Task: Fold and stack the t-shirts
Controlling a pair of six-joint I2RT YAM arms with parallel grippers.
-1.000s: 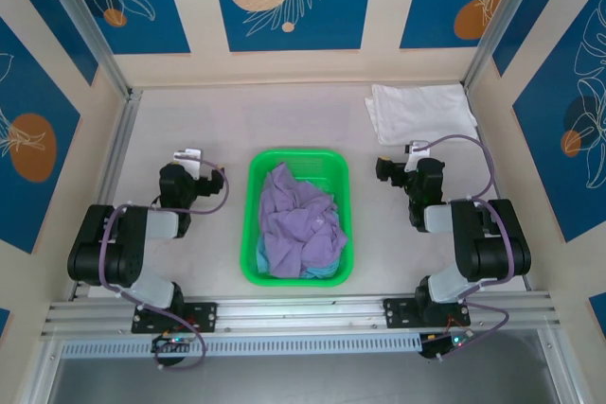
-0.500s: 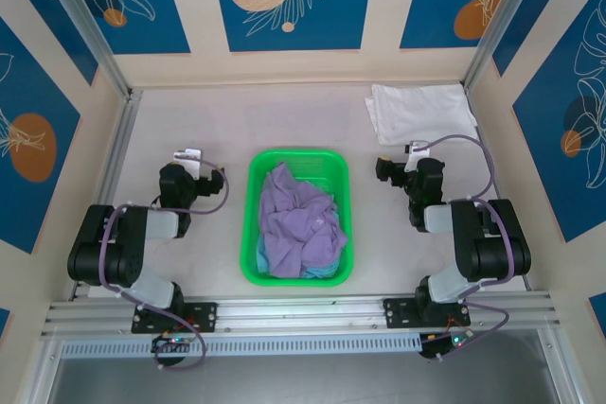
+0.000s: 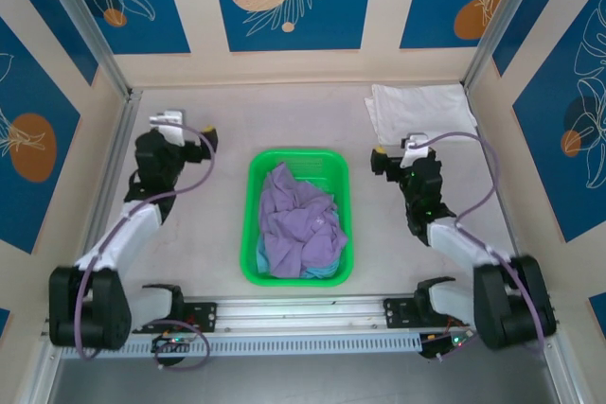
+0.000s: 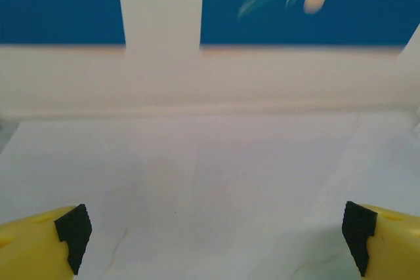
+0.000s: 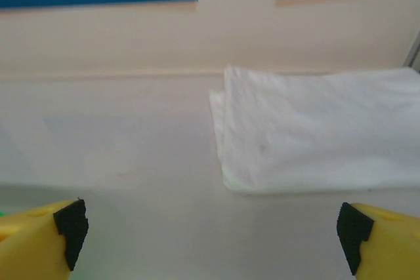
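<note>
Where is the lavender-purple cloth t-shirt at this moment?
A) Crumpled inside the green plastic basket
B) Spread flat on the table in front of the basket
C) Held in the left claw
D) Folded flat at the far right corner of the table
A: the top view shows the lavender-purple cloth t-shirt lying crumpled inside the green plastic basket, not flat and not folded.

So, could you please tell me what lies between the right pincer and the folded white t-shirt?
Bare table; the right wrist view shows that stretch between the right pincer and the white t-shirt.
</note>
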